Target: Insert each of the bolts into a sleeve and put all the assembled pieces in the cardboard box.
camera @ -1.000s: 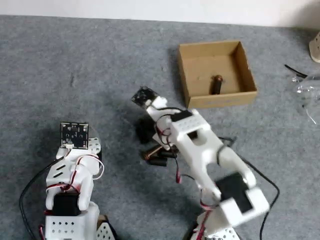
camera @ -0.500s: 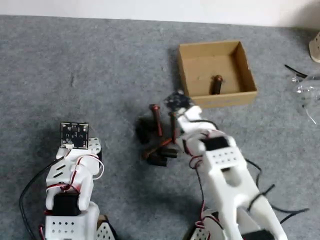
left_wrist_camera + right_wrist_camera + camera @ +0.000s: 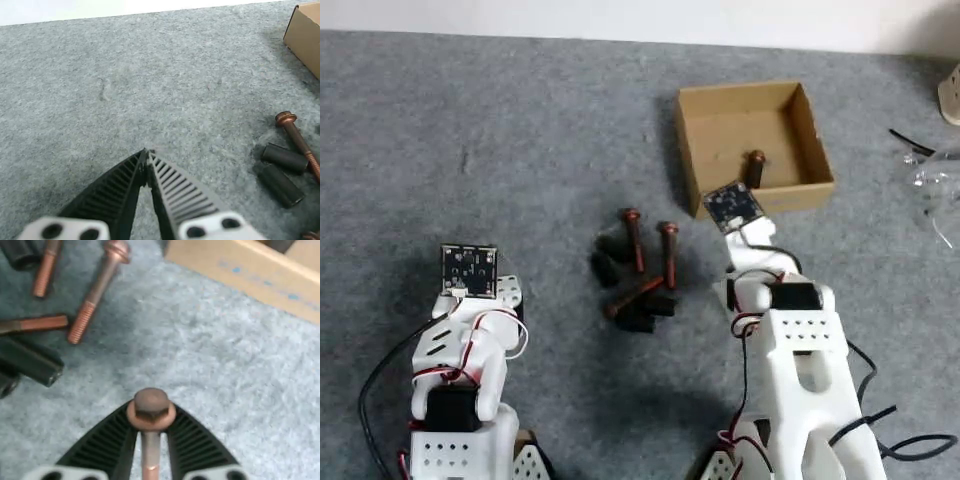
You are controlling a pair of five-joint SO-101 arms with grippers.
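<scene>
"Where's the right gripper [image 3: 150,412]?"
"Just short of the cardboard box [image 3: 770,199], clamped on a bolt [image 3: 150,402]."
"The left gripper [image 3: 146,154]?"
"Pinched closed on nothing, well away from the box."
"The rest?"
"One assembled piece [image 3: 754,168] lies inside the box; loose bolts [image 3: 634,240] and sleeves [image 3: 285,159] lie near its corner."

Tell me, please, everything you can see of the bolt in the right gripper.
The bolt is copper-coloured metal, with a hexagonal head on a round flange. Its shank runs back between the black ribbed fingers of the right gripper, which clamp it behind the flange. It touches neither the loose bolts nor the cardboard box.
</scene>
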